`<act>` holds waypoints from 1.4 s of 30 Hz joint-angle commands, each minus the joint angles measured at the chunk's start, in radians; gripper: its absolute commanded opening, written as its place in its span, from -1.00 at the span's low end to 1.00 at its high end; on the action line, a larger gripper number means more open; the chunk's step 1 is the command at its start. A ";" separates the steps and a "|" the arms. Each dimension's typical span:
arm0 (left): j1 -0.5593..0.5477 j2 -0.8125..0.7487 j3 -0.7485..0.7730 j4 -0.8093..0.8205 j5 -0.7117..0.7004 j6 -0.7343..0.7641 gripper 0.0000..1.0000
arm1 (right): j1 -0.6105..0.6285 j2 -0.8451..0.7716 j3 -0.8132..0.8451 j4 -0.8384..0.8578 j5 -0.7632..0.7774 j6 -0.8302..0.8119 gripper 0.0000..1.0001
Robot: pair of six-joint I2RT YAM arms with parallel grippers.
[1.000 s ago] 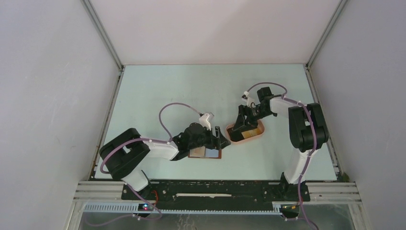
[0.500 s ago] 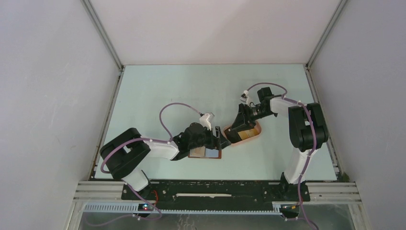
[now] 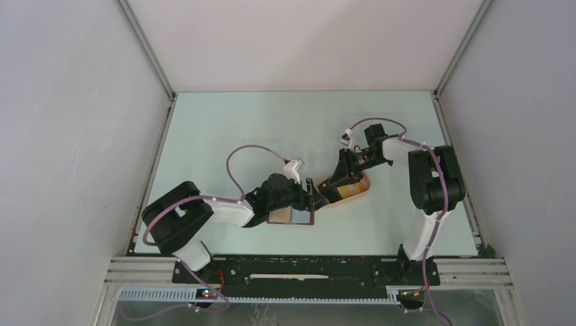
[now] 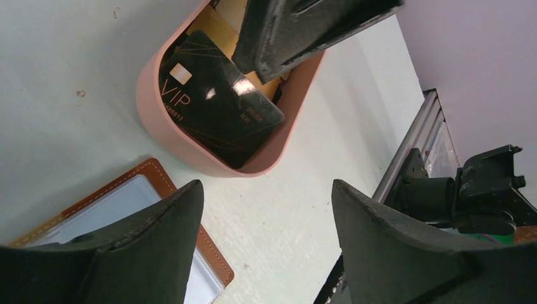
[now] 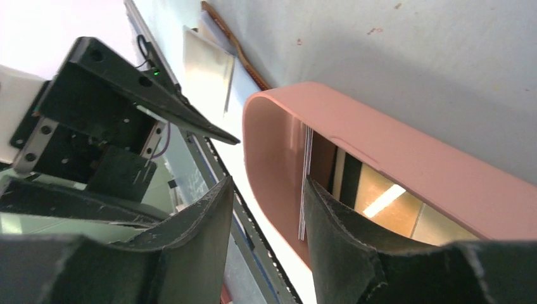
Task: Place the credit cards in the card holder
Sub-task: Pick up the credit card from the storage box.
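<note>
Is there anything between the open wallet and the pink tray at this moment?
No. The left wrist view shows only a narrow bare strip of table between the wallet and the tray.

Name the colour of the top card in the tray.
The card is black with gold VIP lettering; left wrist view.

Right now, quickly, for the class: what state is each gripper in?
Left gripper: open, holding nothing.
Right gripper: closing, jaws astride the edge of a credit card in the pink tray, not clamped.
</note>
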 commanded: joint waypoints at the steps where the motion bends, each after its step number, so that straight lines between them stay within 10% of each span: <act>1: 0.005 0.002 0.031 0.056 0.016 0.011 0.57 | 0.031 0.001 0.015 0.008 0.094 0.006 0.06; 17: 0.012 0.008 -0.001 0.064 -0.033 0.017 0.50 | 0.055 0.057 0.029 0.043 -0.185 0.045 -0.20; 42: 0.018 -0.074 -0.009 -0.064 -0.113 0.050 0.09 | 0.156 0.097 0.085 -0.018 0.121 0.006 -0.05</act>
